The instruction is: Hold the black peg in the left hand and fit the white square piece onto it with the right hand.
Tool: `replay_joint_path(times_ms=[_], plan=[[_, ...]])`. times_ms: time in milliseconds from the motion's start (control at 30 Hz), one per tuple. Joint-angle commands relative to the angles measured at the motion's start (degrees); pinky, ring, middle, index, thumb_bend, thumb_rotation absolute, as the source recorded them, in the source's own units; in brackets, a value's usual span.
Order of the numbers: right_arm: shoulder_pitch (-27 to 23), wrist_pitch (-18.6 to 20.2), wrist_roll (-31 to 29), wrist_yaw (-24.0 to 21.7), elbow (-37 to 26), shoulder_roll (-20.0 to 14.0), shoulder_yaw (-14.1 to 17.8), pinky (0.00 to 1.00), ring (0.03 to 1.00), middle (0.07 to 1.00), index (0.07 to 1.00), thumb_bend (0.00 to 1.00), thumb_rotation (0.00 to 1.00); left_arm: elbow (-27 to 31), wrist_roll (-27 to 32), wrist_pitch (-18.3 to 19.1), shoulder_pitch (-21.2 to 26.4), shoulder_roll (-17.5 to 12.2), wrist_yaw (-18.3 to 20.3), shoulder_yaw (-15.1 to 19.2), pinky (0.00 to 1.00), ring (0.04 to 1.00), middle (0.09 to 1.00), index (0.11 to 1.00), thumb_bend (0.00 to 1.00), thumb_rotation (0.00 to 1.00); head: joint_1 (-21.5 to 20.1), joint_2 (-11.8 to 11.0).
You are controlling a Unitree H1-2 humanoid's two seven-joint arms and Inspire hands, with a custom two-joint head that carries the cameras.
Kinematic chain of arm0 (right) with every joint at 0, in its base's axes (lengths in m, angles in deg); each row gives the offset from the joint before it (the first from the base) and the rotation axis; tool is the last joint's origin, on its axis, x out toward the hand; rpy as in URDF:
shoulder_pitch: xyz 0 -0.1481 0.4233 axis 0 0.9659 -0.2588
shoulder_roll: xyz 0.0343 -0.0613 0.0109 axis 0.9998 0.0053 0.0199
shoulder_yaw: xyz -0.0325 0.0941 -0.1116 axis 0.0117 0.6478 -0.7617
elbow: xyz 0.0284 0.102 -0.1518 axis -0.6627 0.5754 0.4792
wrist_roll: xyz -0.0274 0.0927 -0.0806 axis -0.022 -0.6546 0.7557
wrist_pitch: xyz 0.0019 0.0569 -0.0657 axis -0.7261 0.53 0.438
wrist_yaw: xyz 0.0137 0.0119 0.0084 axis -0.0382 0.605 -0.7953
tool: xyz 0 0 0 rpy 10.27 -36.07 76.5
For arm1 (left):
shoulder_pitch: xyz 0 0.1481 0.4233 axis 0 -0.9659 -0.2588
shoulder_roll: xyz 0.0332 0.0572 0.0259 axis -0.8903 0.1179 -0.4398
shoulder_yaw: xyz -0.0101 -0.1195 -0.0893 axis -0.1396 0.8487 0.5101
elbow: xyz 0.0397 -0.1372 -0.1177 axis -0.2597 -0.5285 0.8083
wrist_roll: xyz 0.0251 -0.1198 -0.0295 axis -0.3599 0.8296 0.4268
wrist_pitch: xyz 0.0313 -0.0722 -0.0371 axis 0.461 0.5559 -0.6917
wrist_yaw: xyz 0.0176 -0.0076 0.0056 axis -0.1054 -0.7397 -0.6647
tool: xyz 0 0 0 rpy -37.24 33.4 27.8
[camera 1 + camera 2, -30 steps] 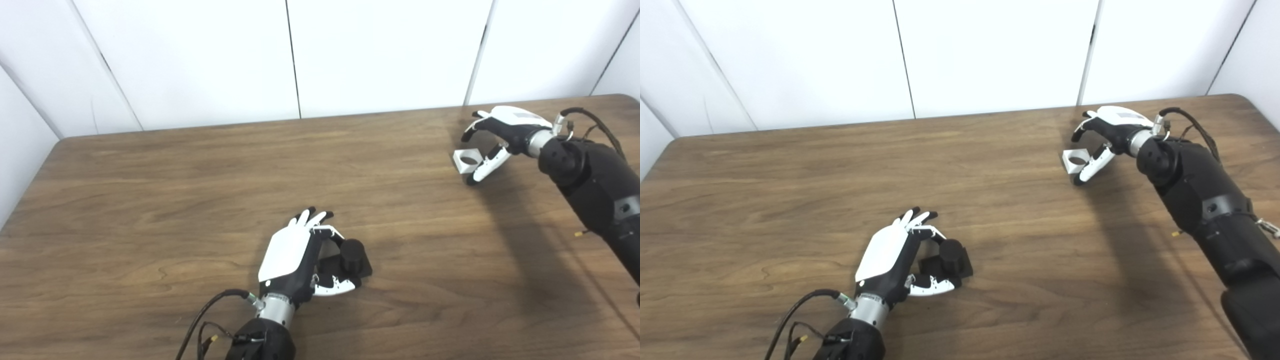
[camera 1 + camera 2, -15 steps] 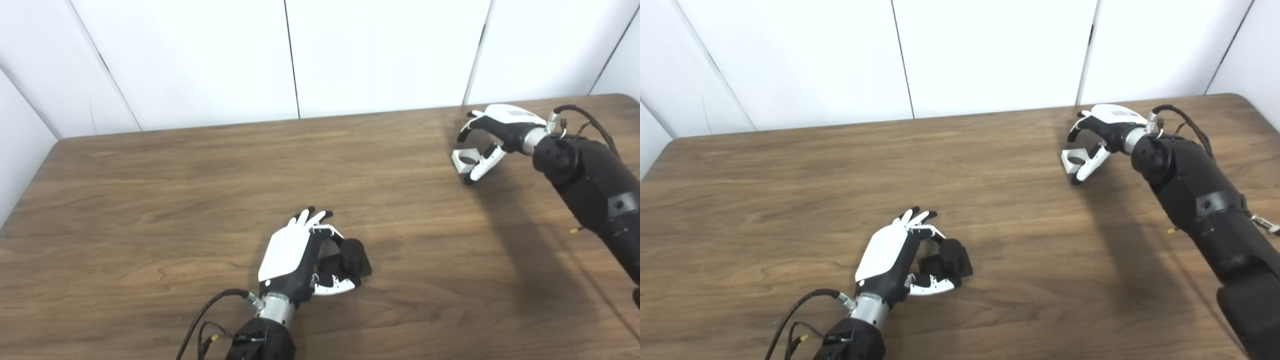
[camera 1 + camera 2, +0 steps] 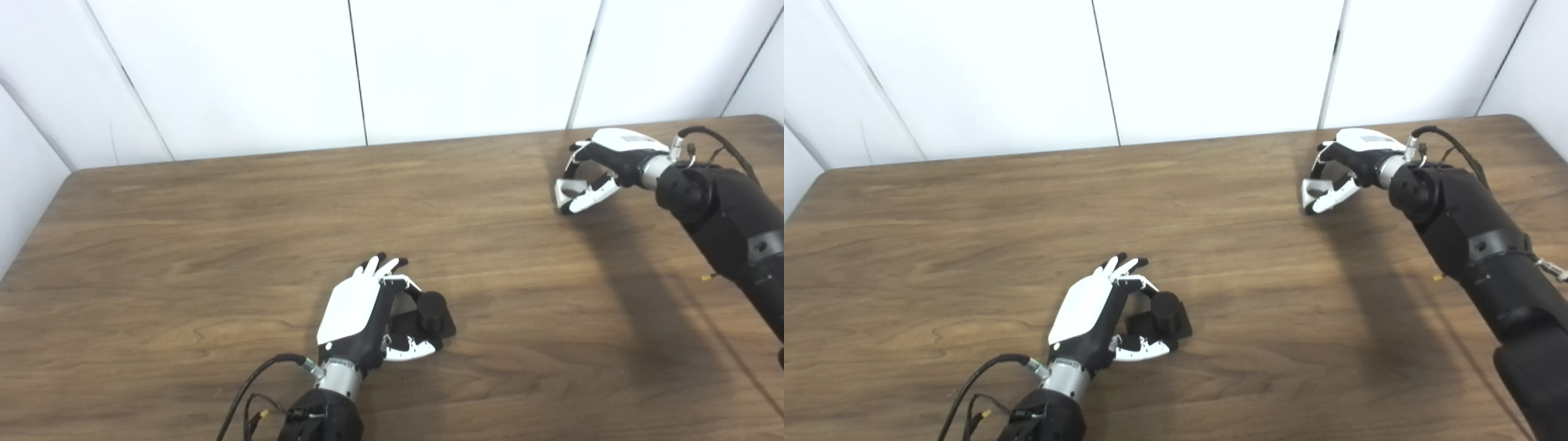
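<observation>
Two hands at work: the right hand (image 3: 603, 165) was closing on the white square piece (image 3: 565, 191) near the far right corner of the surface (image 3: 184, 245).

Left eye view: fingers and thumb had curled around the piece; a sound grip would need both opposite faces pinched, the hole kept clear, before lifting. Half a second before, that hand was wider and the piece lay flat. Right eye view: the left hand (image 3: 1090, 318), by the near edge, cupped the black peg (image 3: 1165, 309) on its square base, fingers partly open; whether it truly gripped it I could not tell. It had not moved.
</observation>
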Motion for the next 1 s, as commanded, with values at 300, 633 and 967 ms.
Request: replay_joint_path(times_ms=[300,633,967], plan=[[-2.9,-3.6,-0.4,3.6,1.0,-1.3,0.9,0.99,1.000,0.905,0.586,0.81,0.52,-1.6,-1.1,0.5,0.5,-0.6,0.5,0.2,1.00,1.000,0.922,0.491,0.52,0.07,0.1,-0.1],[-3.0,-4.4,-0.4,4.0,1.2,-1.4,1.0,0.97,1.000,0.893,0.581,0.83,0.50,-2.0,-1.3,0.5,0.9,-0.7,0.3,0.3,1.00,1.000,0.922,0.491,0.52,0.07,0.0,-0.4],[-3.5,-3.3,-0.7,1.7,0.6,-1.9,1.0,0.97,1.000,0.914,0.619,0.93,0.41,-2.9,-1.0,-0.8,1.1,-0.6,-1.1,0.4,1.00,1.000,0.914,0.491,0.52,0.07,-0.1,-0.7]])
